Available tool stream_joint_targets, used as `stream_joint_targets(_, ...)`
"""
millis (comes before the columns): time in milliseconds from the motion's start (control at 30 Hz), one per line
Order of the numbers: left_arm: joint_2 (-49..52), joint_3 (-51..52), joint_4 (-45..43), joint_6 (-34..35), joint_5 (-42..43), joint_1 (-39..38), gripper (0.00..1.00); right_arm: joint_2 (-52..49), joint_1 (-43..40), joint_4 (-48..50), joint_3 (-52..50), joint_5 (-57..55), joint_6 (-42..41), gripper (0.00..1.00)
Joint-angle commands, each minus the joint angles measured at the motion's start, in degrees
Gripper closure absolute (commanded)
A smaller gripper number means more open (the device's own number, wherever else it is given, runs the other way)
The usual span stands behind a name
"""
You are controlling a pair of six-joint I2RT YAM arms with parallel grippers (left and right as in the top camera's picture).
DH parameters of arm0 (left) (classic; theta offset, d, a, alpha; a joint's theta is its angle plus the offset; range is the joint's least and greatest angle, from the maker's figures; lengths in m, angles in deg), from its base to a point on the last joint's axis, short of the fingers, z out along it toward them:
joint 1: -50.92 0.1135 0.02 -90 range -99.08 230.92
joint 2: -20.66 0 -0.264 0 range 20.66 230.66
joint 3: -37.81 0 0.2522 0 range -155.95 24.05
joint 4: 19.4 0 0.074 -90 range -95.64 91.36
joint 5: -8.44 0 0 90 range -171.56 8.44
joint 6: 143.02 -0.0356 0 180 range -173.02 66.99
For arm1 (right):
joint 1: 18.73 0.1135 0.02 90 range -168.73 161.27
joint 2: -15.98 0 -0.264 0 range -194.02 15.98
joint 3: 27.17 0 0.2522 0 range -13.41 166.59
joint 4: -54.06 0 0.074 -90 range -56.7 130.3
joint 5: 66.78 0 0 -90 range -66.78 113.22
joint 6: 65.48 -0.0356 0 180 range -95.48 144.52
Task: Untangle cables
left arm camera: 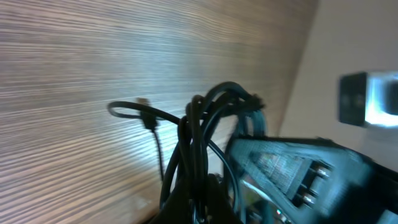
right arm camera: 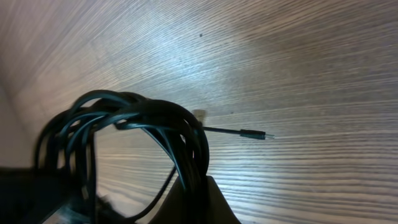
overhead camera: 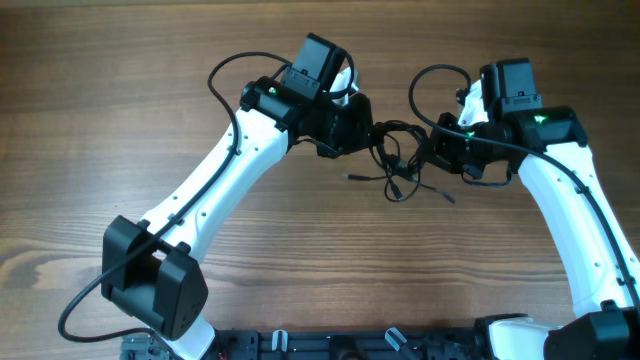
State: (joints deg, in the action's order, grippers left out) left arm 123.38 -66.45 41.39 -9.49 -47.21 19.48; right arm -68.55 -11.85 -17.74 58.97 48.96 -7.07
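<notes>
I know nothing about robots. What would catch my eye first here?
A small knot of thin black cables sits over the middle of the wooden table, with several plug ends sticking out. The left hand and right hand grip it from opposite sides, almost nose to nose.

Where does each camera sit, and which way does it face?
Overhead: above the table, looking straight down; both arms, left gripper and right gripper at the cables.
Left wrist: raised over the table, facing the cables; own fingers unclear.
Right wrist: raised, facing the cables; own finger at bottom edge.
Shared: all see the cables.
</notes>
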Motion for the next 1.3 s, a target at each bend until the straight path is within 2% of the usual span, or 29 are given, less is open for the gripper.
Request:
stream_joint_targets(0, -1.88, -0.37, 4.02, -1.07, -12.63, 0.11, 0.96, -0.74, 0.07, -1.07, 2.45, 1.62, 0.09, 0.96)
stream_joint_targets(100, -1.88, -0.37, 7.76, -1.09, -19.3, 0.11, 0.96, -0.33, 0.07, -2.69, 5.33, 1.57, 1.05, 0.96)
stream_joint_targets(233, -1.88, -0.37, 9.64, -1.07, -22.08, 0.11, 0.96, 1.6, 0.09, -2.82, 6.56, 2.51, 1.99, 0.96)
stream_joint_targets(333, -1.84, -0.37, 9.62, -0.98, -23.52, 0.11, 0.96, 3.19, 0.09, -2.32, 6.56, 4.28, 7.89, 0.96)
stream_joint_targets(433, -1.77, -0.37, 9.75, 0.15, -27.08, 0.11, 0.96, 3.96, 0.09, -3.1, 6.56, 3.8, 10.43, 0.96)
stream_joint_targets(633, -1.66, -0.37, 12.24, 5.4, -36.13, 0.11, 0.96, 4.15, 0.07, -2.58, 6.56, 8.61, 10.01, 0.96)
stream_joint_targets(900, -1.44, -0.09, 14.25, 5.35, -38.36, 0.11, 0.96, 4.44, 0.07, -0.35, 6.56, 18.51, 10.03, 0.96)
stream_joint_targets(1067, -1.44, -0.04, 14.84, 5.38, -39.06, 0.11, 0.96, 7.26, 0.07, -0.02, 7.06, 12.28, 9.22, 0.96)
stream_joint_targets(1200, -1.44, -0.04, 16.35, 5.73, -44.81, 0.11, 0.96, 12.04, 0.07, 0.11, 9.22, 7.5, 9.14, 0.96)
stream_joint_targets(1267, -1.44, -0.04, 17.11, 8.22, -47.36, 0.11, 0.96, 14.16, 0.07, 0.17, 10.56, 6.43, 9.11, 0.96)
